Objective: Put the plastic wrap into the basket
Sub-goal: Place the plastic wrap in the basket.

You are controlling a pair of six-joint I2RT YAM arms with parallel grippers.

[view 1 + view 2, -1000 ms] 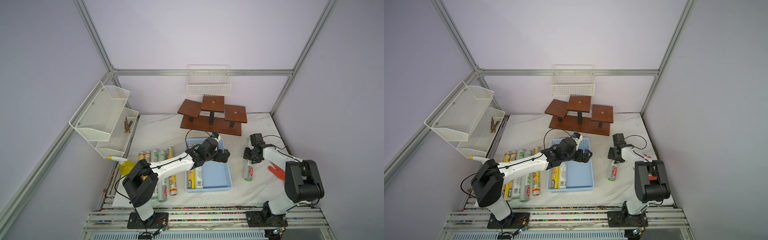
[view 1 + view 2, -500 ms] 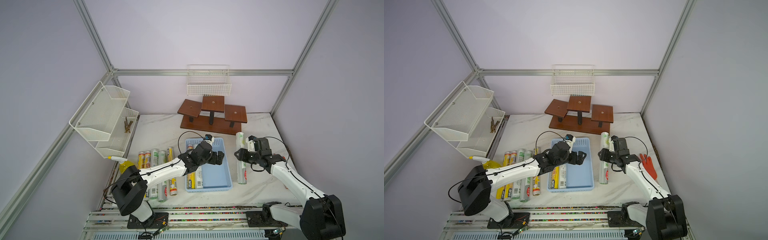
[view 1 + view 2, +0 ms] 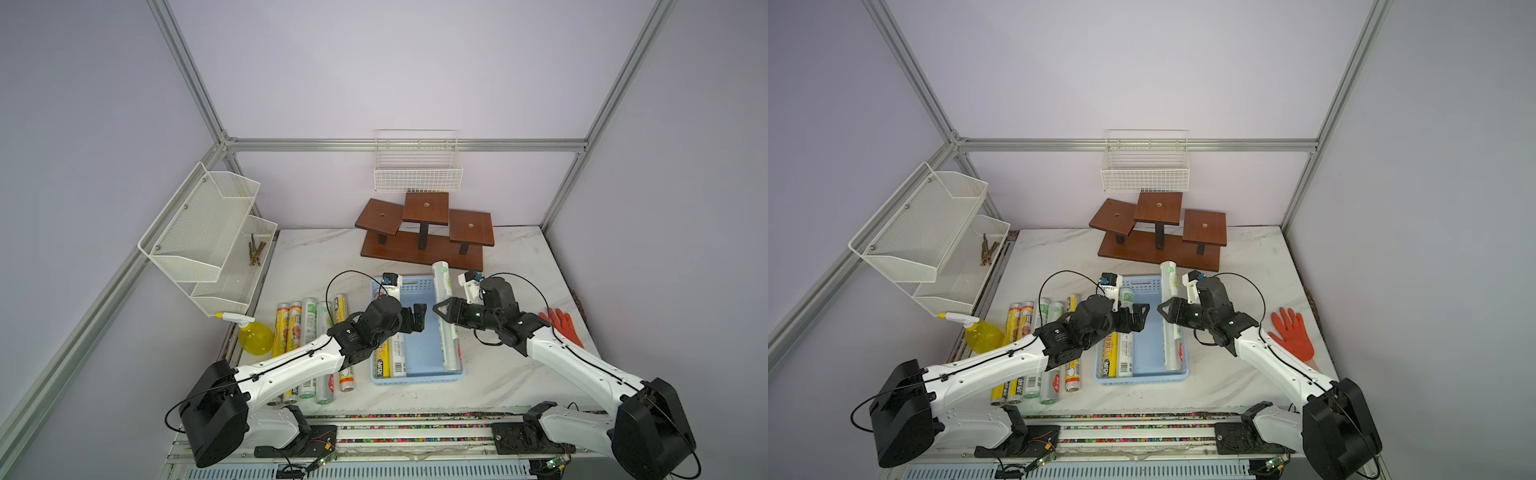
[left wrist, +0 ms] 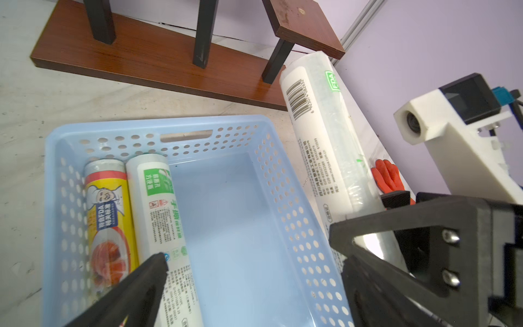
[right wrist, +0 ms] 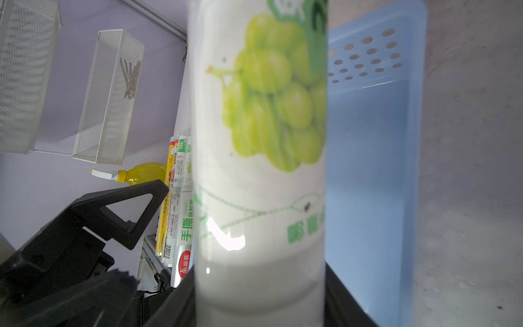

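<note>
While the right gripper (image 3: 451, 318) is clamped on a white grape-print roll (image 3: 441, 282), the step in hand is the drop into the basket (image 3: 415, 377). The roll hangs tilted along the basket's wall on the right arm's side, far end above the rim. Next, I'd judge: level, lower, let go clear of the two rolls (image 4: 158, 203) lying in the basket. Left gripper (image 3: 415, 318) gapes empty over the basket. Left wrist view shows the raised barcode end, right wrist view the print — that view and the top views add the row of rolls (image 3: 309, 309) beside the basket.
</note>
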